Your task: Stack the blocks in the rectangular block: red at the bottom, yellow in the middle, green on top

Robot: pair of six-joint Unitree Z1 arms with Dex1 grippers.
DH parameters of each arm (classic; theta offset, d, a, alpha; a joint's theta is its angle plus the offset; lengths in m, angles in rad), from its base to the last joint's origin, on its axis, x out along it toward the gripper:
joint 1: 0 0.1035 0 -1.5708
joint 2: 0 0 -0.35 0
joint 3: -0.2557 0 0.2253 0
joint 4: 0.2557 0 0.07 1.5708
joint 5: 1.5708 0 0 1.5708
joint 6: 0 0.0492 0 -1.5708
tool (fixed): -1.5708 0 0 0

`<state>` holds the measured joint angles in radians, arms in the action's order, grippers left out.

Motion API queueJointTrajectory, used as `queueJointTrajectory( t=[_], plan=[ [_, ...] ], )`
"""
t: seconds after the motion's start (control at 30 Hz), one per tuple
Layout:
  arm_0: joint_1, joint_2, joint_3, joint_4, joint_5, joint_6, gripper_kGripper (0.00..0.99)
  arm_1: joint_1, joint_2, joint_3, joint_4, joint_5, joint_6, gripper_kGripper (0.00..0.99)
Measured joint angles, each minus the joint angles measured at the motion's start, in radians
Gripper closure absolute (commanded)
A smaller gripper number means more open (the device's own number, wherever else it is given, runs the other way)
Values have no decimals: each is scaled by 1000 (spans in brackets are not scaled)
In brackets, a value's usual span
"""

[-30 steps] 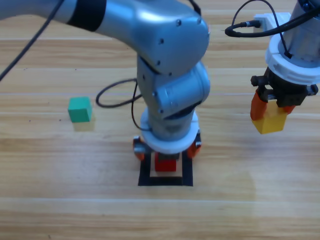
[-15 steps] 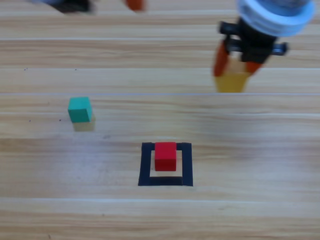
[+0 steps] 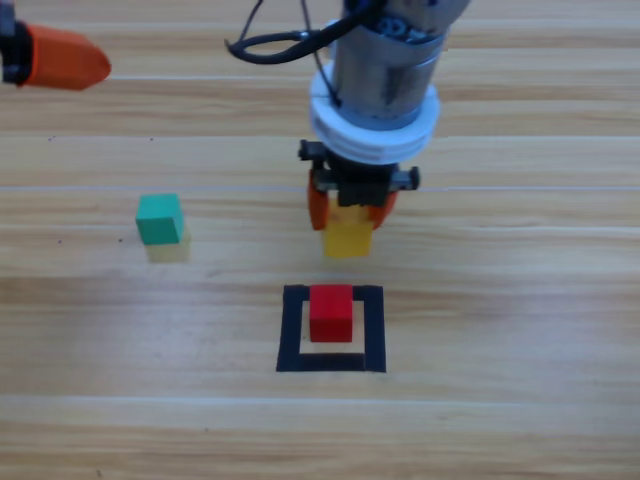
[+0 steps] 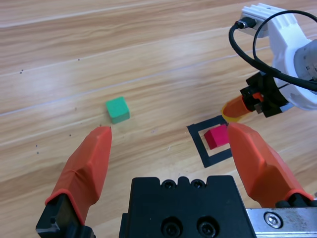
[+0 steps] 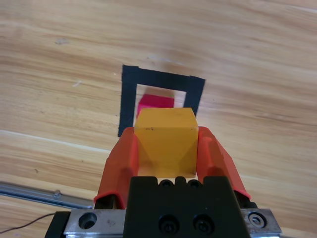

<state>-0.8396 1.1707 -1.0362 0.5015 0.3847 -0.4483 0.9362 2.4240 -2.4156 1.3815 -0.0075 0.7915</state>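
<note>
Matte yellow cube (image 3: 347,238) between right gripper's (image 3: 349,212) orange jaws.

My right arm (image 3: 385,60) is grey metal trailing black cables; both claws have orange jaws, black bodies and small screws.

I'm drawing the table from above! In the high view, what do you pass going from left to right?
Left claw at the top corner → green block → black tape rectangle, its left side. The red block and the yellow block in the right claw overlap sideways, so I leave them unordered.
</note>
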Motion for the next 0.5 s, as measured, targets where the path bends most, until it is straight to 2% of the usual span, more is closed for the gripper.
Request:
queueJointTrajectory(
  t=[0.5],
  plan=[
    [4, -29, 25, 1, -75, -19, 0, 38, 107, -81, 24, 1, 26, 990]
  ],
)
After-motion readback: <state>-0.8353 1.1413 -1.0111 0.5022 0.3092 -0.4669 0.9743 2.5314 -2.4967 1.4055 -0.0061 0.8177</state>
